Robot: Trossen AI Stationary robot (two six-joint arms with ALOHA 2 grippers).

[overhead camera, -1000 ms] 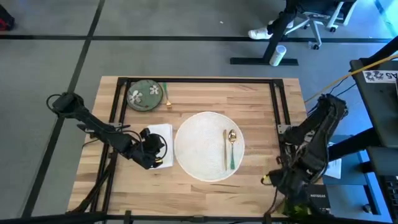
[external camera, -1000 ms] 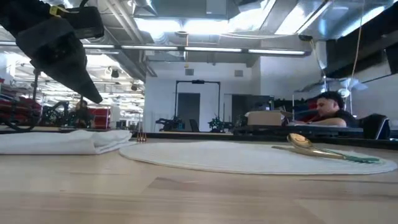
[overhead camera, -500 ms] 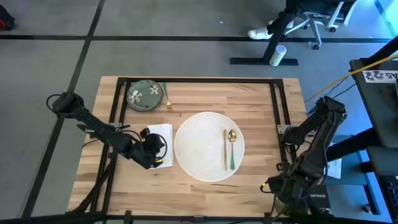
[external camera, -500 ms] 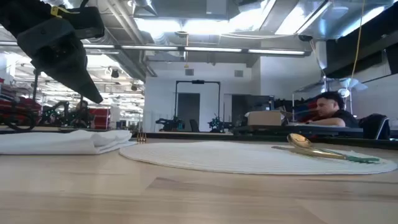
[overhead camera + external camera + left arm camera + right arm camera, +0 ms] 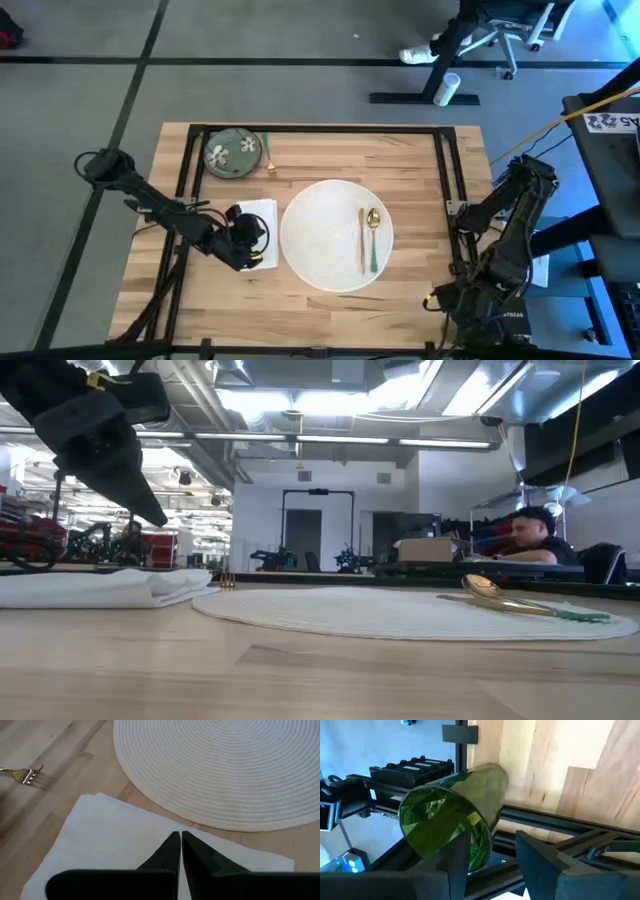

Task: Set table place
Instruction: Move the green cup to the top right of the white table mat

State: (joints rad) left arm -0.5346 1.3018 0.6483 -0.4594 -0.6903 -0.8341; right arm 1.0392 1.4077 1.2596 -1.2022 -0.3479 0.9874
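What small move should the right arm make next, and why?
Probably close the fingers on the green tumbler's rim. The right hand is still open at its rim at the table's near right corner, beyond the edge, while the white placemat already carries cutlery.

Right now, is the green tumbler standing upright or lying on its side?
Standing upright. In the right wrist view the green tumbler stands by a black frame bar, open mouth facing the camera, beside the right pincer.

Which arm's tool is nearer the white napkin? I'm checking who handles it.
Left. The left tool hovers right over the white napkin, its tip closed. The right tool is off past the table's opposite edge, open at a green tumbler.
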